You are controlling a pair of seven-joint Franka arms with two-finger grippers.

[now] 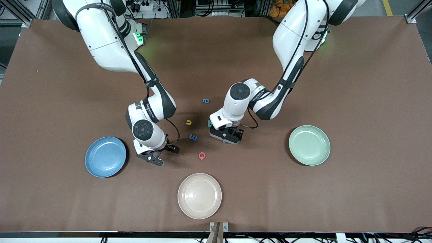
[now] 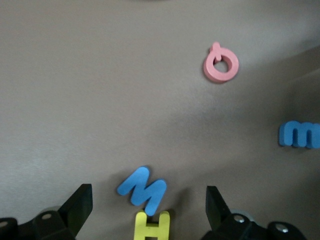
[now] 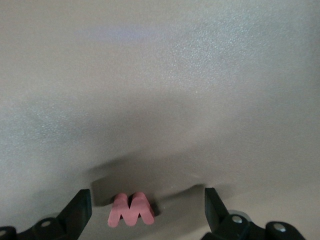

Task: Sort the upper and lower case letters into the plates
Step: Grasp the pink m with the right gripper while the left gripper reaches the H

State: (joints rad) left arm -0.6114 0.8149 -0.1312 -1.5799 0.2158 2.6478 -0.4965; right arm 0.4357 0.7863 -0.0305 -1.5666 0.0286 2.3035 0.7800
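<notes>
Letters are scattered on the brown table (image 1: 337,67) between the two arms; none has been placed in the blue plate (image 1: 105,157) or the mint green plate (image 1: 309,145), both bare. A cream plate (image 1: 199,195) lies nearest the front camera.

The left gripper (image 2: 145,212) is held low with fingers spread wide and nothing gripped; the blue M (image 2: 142,188) and, touching it, the yellow H (image 2: 151,226) lie between the fingertips, apparently lined up for a pick. The red Q (image 2: 220,64) and a blue m (image 2: 300,134) lie apart from that pair.

The right gripper (image 3: 145,212) is likewise wide open and empty, lowered beside the blue plate over a pink w-shaped letter (image 3: 131,209), judged its target.
</notes>
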